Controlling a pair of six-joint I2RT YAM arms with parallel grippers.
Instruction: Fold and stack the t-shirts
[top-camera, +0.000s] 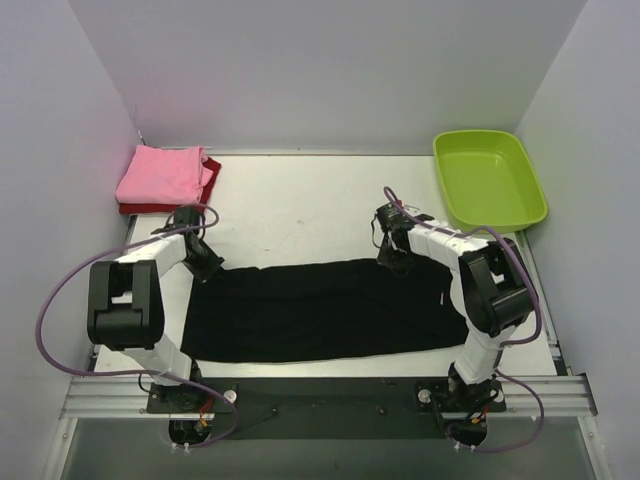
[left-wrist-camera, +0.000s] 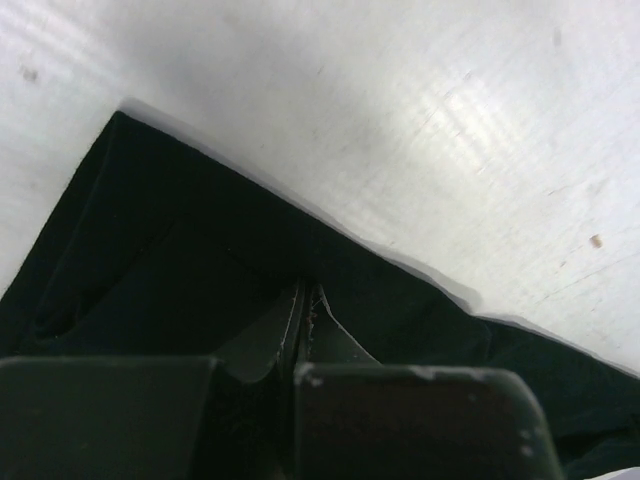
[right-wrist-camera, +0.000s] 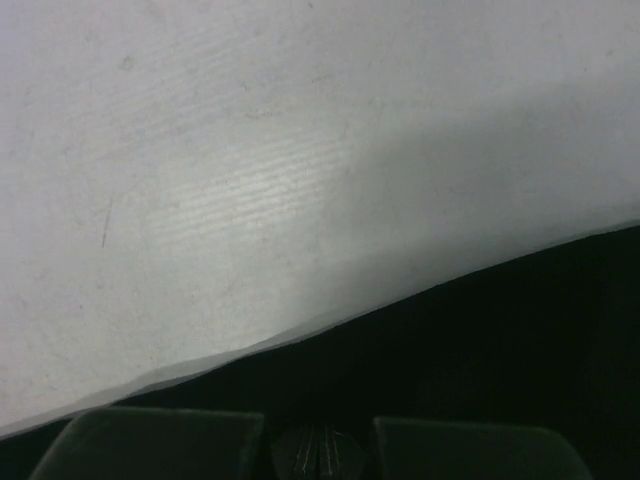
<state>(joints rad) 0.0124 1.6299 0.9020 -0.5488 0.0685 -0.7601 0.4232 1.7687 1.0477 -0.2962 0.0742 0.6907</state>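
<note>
We see the black t-shirt (top-camera: 320, 310) spread across the near part of the white table (top-camera: 300, 205) as a long, soft band with uneven edges, wider at its left end. Its cloth is matte and dark enough that few creases show. A small pale fleck sits near its right end, too small for us to read.

In the far left corner the pink t-shirt (top-camera: 160, 173) lies folded into a plump, rounded square on top of the dark red t-shirt (top-camera: 152, 209), whose edges peek out along the near and right sides. A lime-green tub (top-camera: 490, 180), smooth plastic with rounded corners and a raised rim, stands at the far right, close to the black t-shirt's far right corner.

The left gripper (top-camera: 207, 266) is at the shirt's far left corner. From the left wrist we see its fingertips (left-wrist-camera: 300, 305) pressed together over the black cloth (left-wrist-camera: 170, 270), just inside the straight hem, with the scuffed, faintly glossy tabletop (left-wrist-camera: 420, 130) beyond.

The right gripper (top-camera: 396, 262) is at the far hem further right. The right wrist view shows its fingers (right-wrist-camera: 318, 445) closed over dark fabric (right-wrist-camera: 500, 340) beside the finely lined white surface (right-wrist-camera: 250, 150). We cannot tell whether either pair has cloth caught between them.
</note>
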